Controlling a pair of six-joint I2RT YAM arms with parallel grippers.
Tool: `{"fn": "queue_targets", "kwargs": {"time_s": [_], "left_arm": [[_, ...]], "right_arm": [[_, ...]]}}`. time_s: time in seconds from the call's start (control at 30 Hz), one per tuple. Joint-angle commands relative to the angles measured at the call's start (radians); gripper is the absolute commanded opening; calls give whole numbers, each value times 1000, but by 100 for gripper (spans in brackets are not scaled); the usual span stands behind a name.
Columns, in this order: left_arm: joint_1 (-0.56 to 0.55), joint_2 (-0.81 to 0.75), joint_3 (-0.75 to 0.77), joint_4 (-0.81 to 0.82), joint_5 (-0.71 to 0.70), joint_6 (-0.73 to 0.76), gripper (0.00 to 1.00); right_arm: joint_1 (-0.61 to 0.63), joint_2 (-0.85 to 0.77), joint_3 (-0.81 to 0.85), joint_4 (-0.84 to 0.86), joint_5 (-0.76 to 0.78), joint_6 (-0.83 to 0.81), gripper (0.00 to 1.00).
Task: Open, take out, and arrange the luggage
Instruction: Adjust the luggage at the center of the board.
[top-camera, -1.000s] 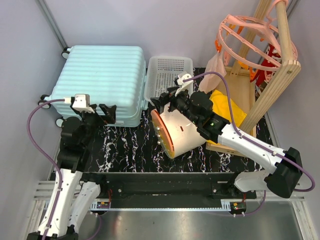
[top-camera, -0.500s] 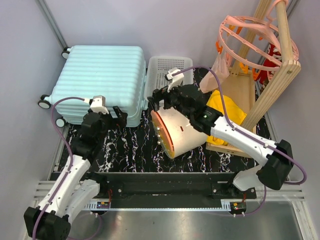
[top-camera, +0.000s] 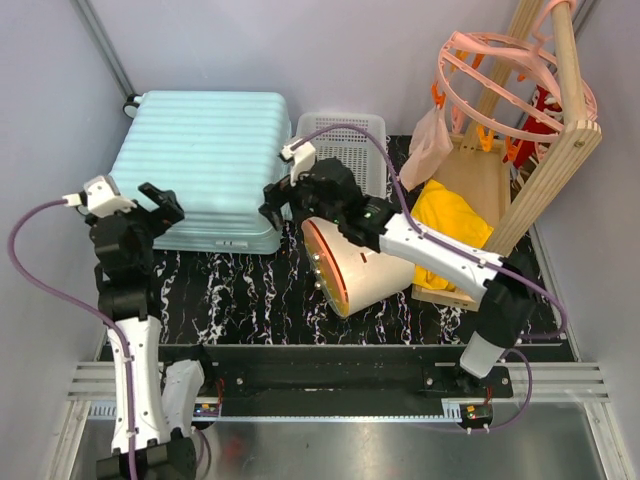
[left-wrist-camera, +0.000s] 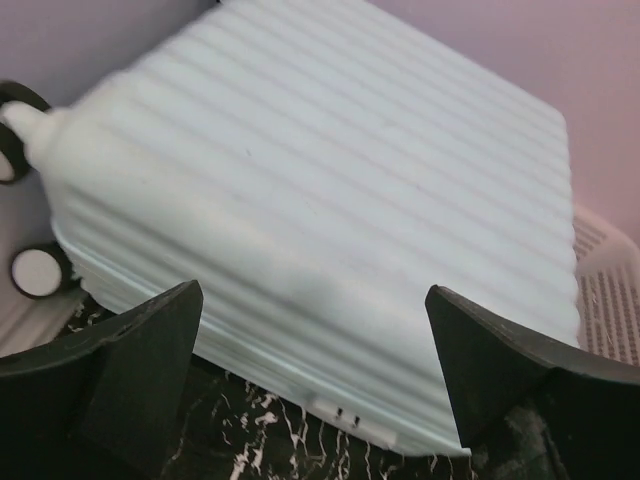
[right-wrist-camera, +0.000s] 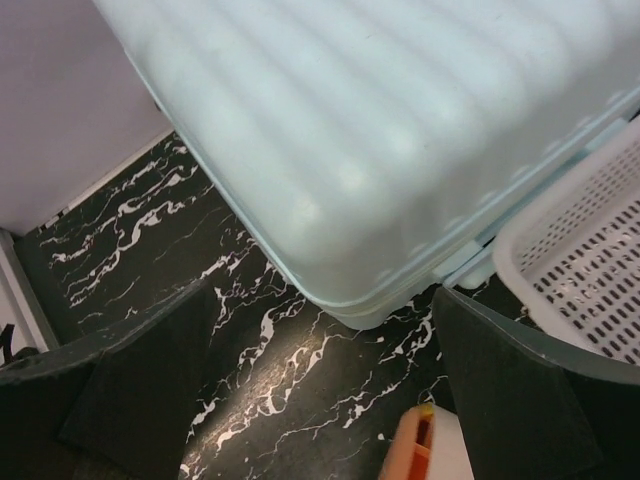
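The luggage (top-camera: 200, 160) is a pale mint-blue ribbed suitcase lying flat and closed at the back left, with its wheels on the left side. My left gripper (top-camera: 155, 203) is open and empty, hovering at the suitcase's front left corner. In the left wrist view the luggage (left-wrist-camera: 330, 190) fills the space beyond the open gripper (left-wrist-camera: 312, 300). My right gripper (top-camera: 281, 203) is open and empty at the suitcase's front right corner. In the right wrist view the gripper (right-wrist-camera: 322, 300) frames that rounded corner of the luggage (right-wrist-camera: 380, 120) over the black marbled mat.
A white mesh basket (top-camera: 345, 145) stands right of the suitcase and shows in the right wrist view (right-wrist-camera: 590, 260). A cream cylinder with an orange end (top-camera: 355, 265) lies on the mat under the right arm. A wooden rack (top-camera: 545, 160) with a pink hanger (top-camera: 510, 80) and a yellow cloth (top-camera: 450, 215) stands at the right.
My left gripper has swung left and up from the suitcase's front middle to its front left corner. My right gripper has moved left to the suitcase's front right corner. Both stayed open.
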Motion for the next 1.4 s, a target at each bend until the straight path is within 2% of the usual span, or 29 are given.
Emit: {"fn": "queue_targets", "kwargs": {"time_s": [0.0,0.13,0.23,0.37,0.5,0.63,0.83,1.03,1.2,1.37], "left_arm": [[74,92,118,-51,-40,45,99],[190,145,123,24,-62,22,99],[279,182,109,96,4,-41,99],[372,242,96,164,3,-95,99],[493,305,79,220,118,-175,99],[501,361,60,311,187,-196,99],[499,389,22,385,238,-190,99],[498,466,20,429,353,-211,94],[481,385,-21,414,330,-216,96],[473,325,-33,374,259,-202,99]], "right_arm": [[47,74,99,-55,3,-1,100],[70,124,119,-86,92,-22,100],[78,137,125,-102,138,-38,100],[94,180,148,-105,186,-71,100],[95,235,189,-103,180,-81,100],[100,302,234,-106,175,-76,100],[103,338,235,-112,374,-55,99],[89,388,255,-112,552,-56,93],[20,367,203,-105,555,1,91],[-43,359,186,-89,549,-18,91]]}}
